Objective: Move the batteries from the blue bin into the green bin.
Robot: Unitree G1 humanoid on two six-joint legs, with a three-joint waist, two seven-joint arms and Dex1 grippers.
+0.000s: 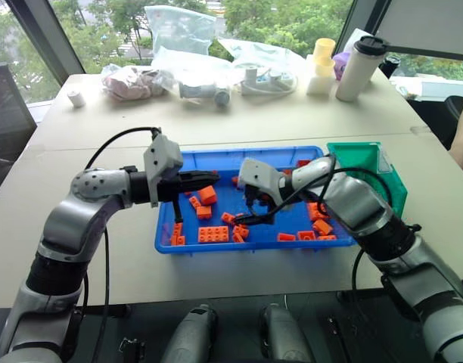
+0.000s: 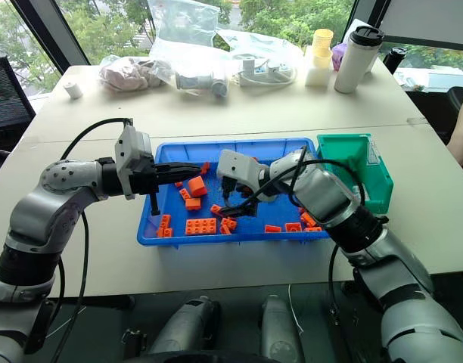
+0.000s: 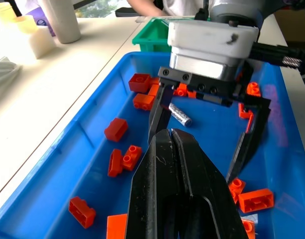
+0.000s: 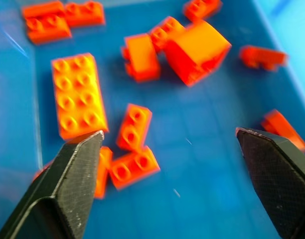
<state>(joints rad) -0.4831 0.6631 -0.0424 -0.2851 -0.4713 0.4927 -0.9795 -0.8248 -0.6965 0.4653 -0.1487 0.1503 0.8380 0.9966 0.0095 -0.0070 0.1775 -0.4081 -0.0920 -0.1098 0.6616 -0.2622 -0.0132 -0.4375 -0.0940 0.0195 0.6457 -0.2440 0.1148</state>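
Over the wide, shallow blue plastic bin (image 1: 187, 243), right gripper (image 4: 177, 164) wide open, empty; orange bricks under it. Slim silvery battery (image 3: 180, 114) lies behind. Left gripper (image 3: 175, 149) closed, empty. Risk: grabbing bricks.

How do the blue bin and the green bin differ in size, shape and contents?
The blue bin is wide and shallow; the green bin is much narrower and deeper. The blue bin holds orange bricks and a battery; I see nothing in the green bin, though its floor is partly hidden. Both are rectangular, side by side on the table.
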